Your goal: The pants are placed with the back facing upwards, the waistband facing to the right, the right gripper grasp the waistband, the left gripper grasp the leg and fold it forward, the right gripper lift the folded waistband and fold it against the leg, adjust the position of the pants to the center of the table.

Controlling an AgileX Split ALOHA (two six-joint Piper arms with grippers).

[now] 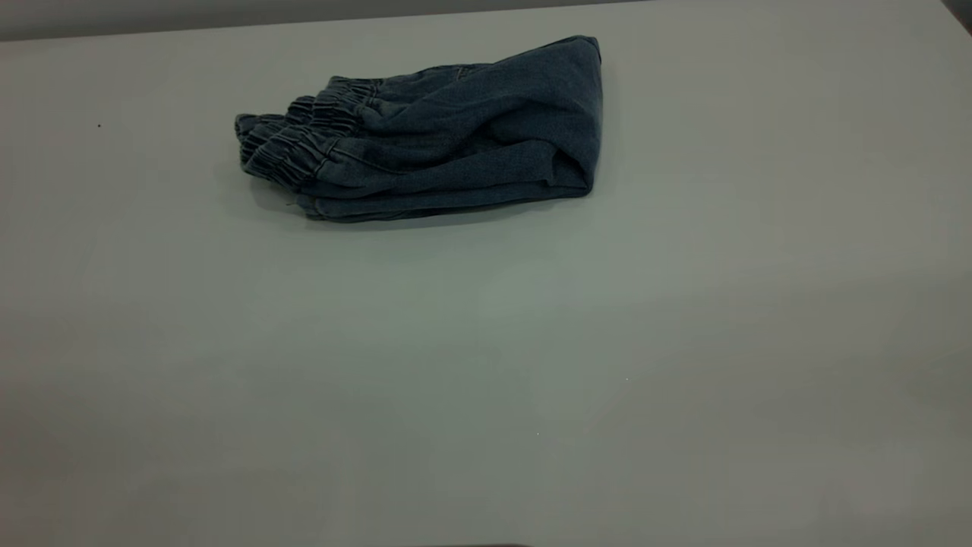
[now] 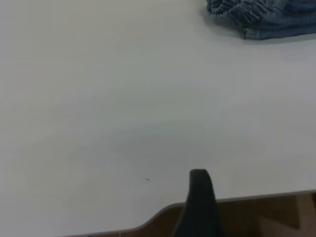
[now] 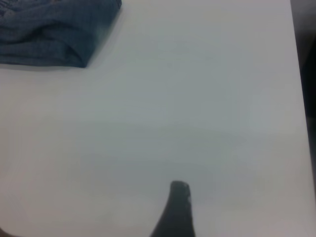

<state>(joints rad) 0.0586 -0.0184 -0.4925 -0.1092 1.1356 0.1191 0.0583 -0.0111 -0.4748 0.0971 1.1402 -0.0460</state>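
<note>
The pants (image 1: pixel 425 129) lie folded in a compact blue denim bundle on the far part of the table (image 1: pixel 486 342). The ruched waistband (image 1: pixel 304 140) is on top at the bundle's left end, and the fold is at its right end. The printed leg is hidden inside the fold. Neither arm appears in the exterior view. The left gripper (image 2: pixel 242 197) hangs over the table's near edge, far from the pants (image 2: pixel 266 19), open, with one dark finger (image 2: pixel 200 197) in sight. The right gripper (image 3: pixel 222 202) is likewise open and empty, far from the pants (image 3: pixel 49 34).
In the left wrist view the table's edge with a rounded corner runs past the finger, with brown floor (image 2: pixel 256 217) beyond it. A dark strip (image 3: pixel 307 74) marks the table's side edge in the right wrist view. Bare table surrounds the bundle.
</note>
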